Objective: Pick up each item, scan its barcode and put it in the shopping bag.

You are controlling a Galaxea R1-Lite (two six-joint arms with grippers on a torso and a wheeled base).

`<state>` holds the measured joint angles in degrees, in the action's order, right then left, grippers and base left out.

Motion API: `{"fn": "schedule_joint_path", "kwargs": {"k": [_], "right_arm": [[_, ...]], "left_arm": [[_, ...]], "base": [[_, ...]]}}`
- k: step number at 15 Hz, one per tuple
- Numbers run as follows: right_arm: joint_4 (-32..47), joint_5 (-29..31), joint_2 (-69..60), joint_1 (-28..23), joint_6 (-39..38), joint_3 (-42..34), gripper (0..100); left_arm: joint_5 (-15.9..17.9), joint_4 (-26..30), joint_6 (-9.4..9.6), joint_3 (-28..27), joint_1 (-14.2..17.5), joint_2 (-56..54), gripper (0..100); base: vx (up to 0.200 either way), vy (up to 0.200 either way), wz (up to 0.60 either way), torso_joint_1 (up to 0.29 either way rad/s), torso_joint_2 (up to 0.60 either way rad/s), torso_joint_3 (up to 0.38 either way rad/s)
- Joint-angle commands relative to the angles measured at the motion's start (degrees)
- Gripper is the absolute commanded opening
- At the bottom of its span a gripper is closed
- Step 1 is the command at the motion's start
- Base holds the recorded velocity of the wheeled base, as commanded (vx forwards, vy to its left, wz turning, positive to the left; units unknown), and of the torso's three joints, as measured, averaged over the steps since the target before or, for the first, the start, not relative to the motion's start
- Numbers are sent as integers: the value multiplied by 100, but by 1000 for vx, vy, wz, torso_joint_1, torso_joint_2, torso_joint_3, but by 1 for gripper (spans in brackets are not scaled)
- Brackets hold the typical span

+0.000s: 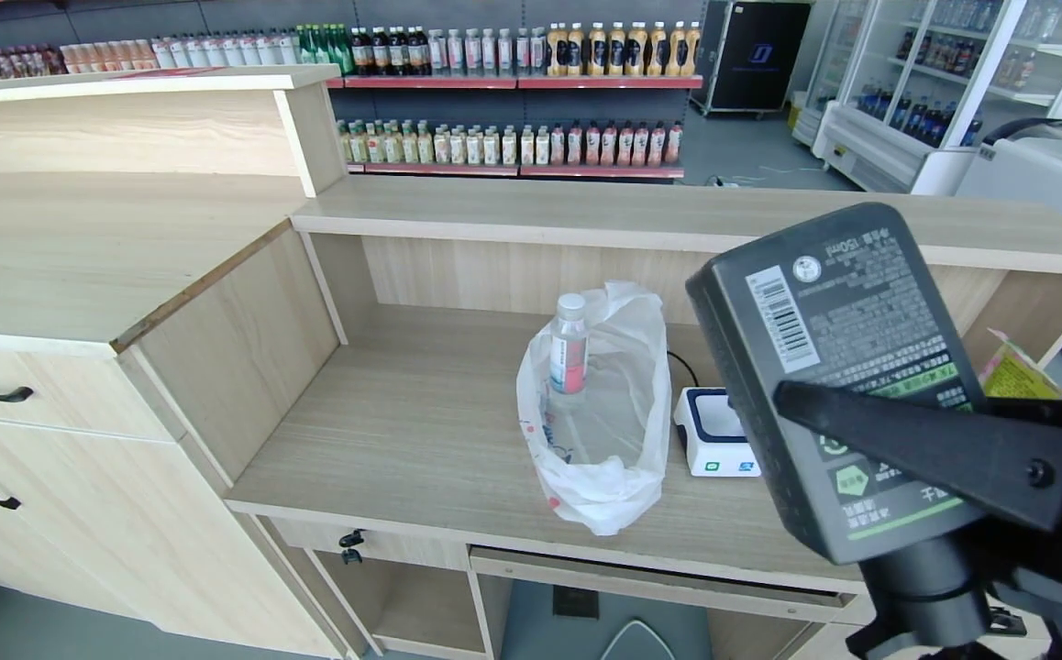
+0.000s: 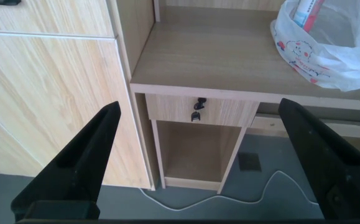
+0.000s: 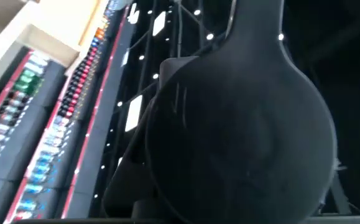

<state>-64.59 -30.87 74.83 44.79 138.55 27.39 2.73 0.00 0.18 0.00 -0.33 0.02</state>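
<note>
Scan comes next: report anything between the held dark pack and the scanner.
Nothing visible does. The dark pack, in the right claw, hangs above the desk; the scanner sits uncovered below, the bag beside it.

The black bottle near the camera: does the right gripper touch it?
Touching. In the head view, a finger of the right gripper lies pressed across the labelled face of the black bottle.

The right gripper hides most of the yellow-green packet [image 1: 1012, 371] behind it, and the dark bottle hides one edge of the white scanner [image 1: 713, 431] beside it; the packet's kind cannot be told.
</note>
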Motion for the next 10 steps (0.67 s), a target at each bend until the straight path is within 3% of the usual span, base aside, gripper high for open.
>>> {"fn": "schedule_joint_path", "kwargs": {"k": [1, 6, 8, 10], "right_arm": [[7, 2, 234, 302, 85, -32, 0], [271, 2, 155, 294, 287, -146, 0], [992, -33, -135, 197, 349, -129, 0], [1071, -51, -284, 188, 357, -120, 0]], "left_arm": [[-1, 0, -1, 0, -2, 6, 100], [-1, 0, -1, 0, -2, 6, 100], [-1, 0, -1, 0, -2, 6, 100], [-1, 0, -1, 0, -2, 6, 100]], "base": [[0, 0, 0, 0, 0, 0], [0, 0, 0, 0, 0, 0], [0, 0, 0, 0, 0, 0], [0, 0, 0, 0, 0, 0]]}}
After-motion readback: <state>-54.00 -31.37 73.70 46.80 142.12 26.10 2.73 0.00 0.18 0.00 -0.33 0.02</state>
